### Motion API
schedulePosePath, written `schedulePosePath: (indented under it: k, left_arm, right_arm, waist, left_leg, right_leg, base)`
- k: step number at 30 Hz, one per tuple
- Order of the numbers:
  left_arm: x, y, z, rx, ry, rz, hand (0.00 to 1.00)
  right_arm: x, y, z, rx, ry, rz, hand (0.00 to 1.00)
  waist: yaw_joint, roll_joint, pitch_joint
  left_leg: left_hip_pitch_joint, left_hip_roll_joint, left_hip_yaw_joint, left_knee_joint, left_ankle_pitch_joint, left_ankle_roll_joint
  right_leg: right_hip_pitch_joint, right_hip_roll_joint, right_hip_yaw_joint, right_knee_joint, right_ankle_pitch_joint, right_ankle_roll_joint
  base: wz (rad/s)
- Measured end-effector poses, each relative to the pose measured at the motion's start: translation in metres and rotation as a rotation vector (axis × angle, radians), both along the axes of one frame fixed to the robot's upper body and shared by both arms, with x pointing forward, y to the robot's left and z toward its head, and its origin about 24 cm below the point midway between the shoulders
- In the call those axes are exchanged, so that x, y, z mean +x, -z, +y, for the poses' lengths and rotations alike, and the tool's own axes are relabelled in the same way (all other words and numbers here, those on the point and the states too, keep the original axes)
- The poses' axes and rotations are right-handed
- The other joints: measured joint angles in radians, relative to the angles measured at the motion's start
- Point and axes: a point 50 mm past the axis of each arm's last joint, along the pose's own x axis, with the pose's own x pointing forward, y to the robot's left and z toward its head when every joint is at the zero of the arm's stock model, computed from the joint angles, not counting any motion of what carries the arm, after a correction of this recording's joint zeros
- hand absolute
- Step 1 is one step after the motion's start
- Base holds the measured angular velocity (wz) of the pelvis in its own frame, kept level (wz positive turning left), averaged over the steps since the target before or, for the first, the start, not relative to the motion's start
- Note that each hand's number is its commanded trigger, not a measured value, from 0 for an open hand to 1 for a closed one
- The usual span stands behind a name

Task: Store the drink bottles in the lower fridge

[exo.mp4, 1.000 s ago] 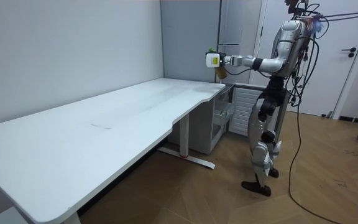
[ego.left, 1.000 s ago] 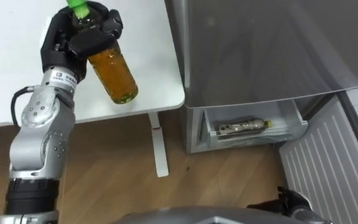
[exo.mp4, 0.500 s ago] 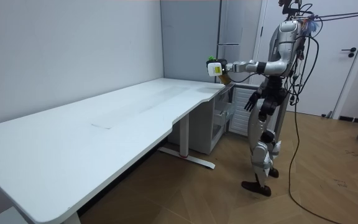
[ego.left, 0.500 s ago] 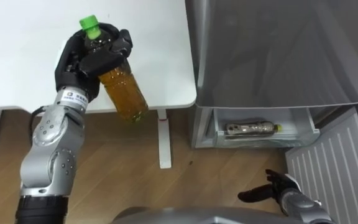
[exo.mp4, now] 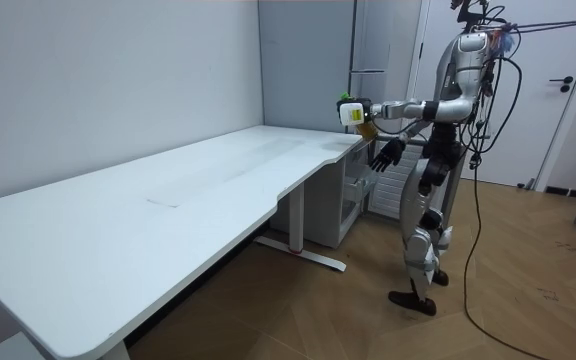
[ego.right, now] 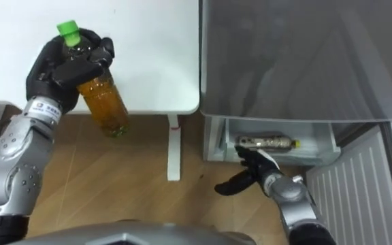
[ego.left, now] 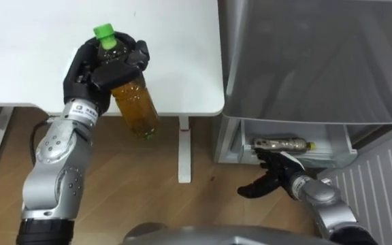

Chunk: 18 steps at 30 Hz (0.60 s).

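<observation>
**Amber bottle in your left hand, left of the fridge**

Your left hand (ego.left: 104,61) is wrapped round the upper end of the amber bottle (ego.left: 133,105), green cap up, base tilted toward the fridge (ego.left: 318,61). The bottle hangs over the edge of the white table (ego.left: 33,54), just left of the fridge. Your right hand (ego.left: 274,175) is spread wide, holding nothing, before the fridge's open lower drawer (ego.left: 332,155), where a second bottle (ego.left: 282,144) lies on its side. Wooden floor (ego.left: 148,197) runs in front of the fridge.

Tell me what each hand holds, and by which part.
Left hand grips the amber bottle round its shoulder, below the green cap. Right hand is open, holding nothing.
</observation>
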Motion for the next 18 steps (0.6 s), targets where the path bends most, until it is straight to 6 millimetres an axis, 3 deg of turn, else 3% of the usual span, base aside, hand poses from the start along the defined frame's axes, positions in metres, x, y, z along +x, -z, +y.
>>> schedulePosePath:
  k: [7,18]
  left_arm:
    - [-0.001,0.004,-0.016,0.052,0.102,0.013,1.00]
    - [-0.002,0.004,-0.029,0.051,0.149,-0.018,1.00]
  right_arm:
    - [0.011,-0.017,0.022,0.094,-0.146,-0.055,0.00]
    - [0.007,-0.016,0.035,0.156,-0.237,-0.015,0.00]
  waist:
    - [-0.001,0.002,-0.0014]
    - [0.001,0.010,-0.0034]
  left_leg:
    - [-0.038,-0.001,-0.006,0.025,-0.001,0.002]
    - [-0.033,0.000,-0.010,0.025,-0.001,0.002]
  right_leg:
    - [-0.025,0.000,-0.001,0.007,-0.001,0.000]
    - [-0.025,0.000,0.001,0.022,-0.001,0.000]
  base:
    - [0.02]
    - [0.00]
